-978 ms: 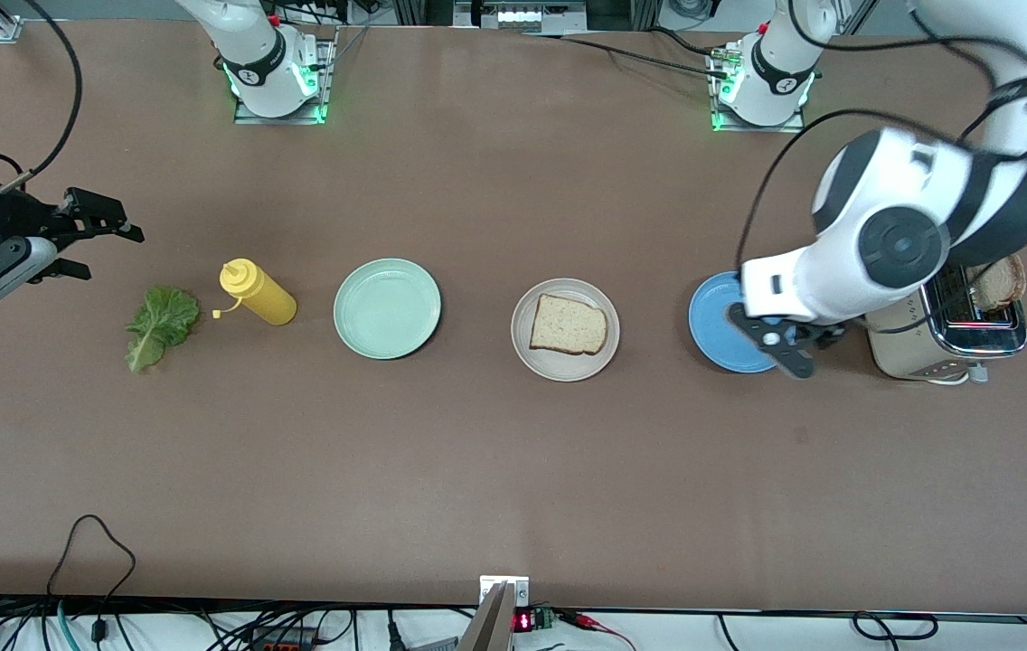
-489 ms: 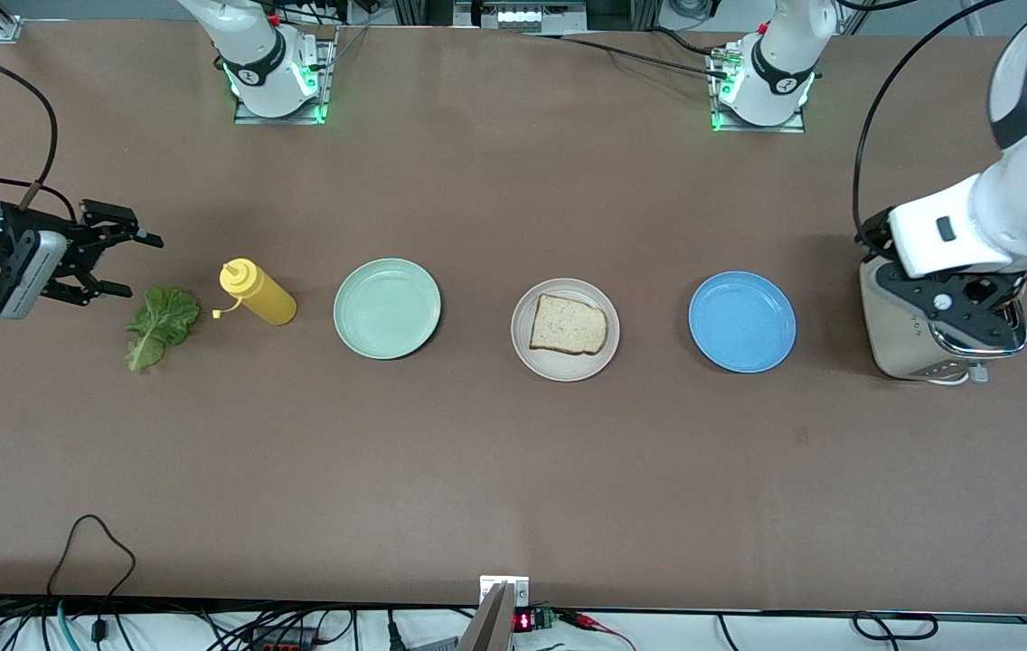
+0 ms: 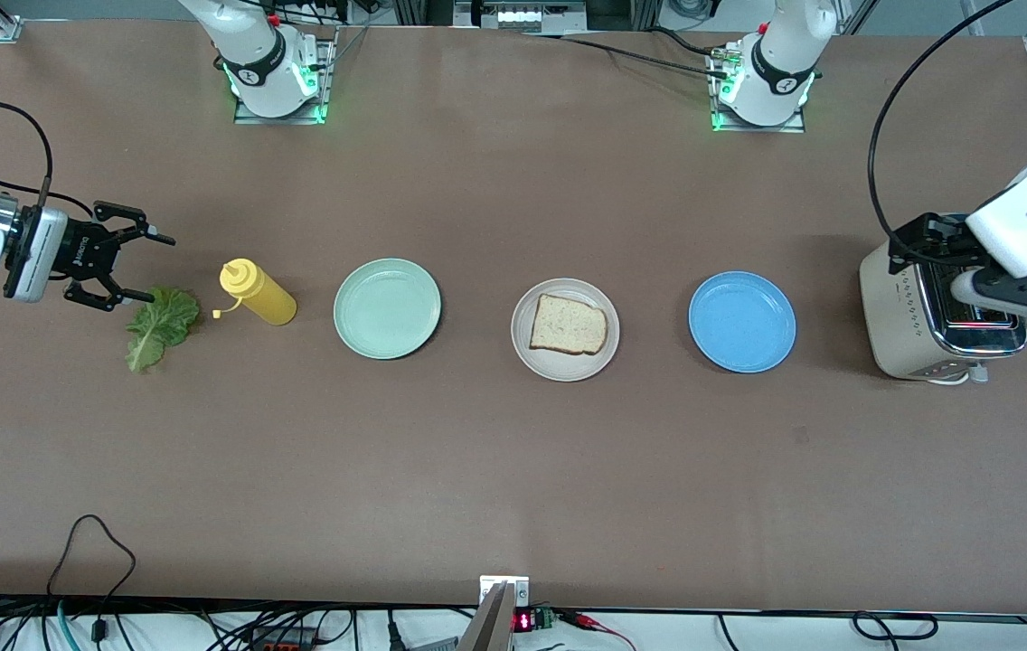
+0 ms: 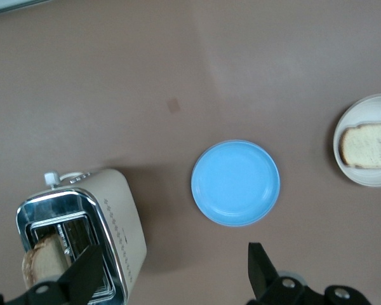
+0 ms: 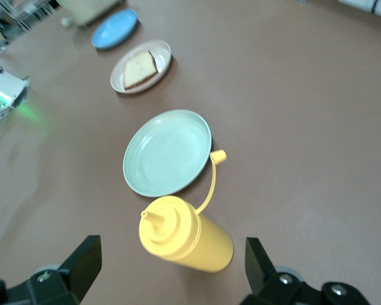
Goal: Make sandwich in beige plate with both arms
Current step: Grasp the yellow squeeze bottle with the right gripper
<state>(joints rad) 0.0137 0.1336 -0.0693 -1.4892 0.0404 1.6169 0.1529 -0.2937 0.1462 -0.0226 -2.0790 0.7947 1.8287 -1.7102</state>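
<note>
A single bread slice [image 3: 569,325] lies on the beige plate [image 3: 605,353] at mid-bench, between a mint-green plate [image 3: 387,308] toward the right arm's end and a blue plate [image 3: 742,321] toward the left arm's end. The right pincer [image 3: 141,267], fingers spread and empty, hovers at the upper tip of the lettuce leaf [image 3: 158,326], which lies flat on the bench [image 3: 513,470] just beside a yellow squeeze bottle [image 3: 259,292] standing upright. At the left arm's end, the left pincer [image 4: 174,273], also spread and empty, hangs over a cream toaster [image 3: 907,316] with a second bread slice [image 4: 43,265] standing in its slot.
</note>
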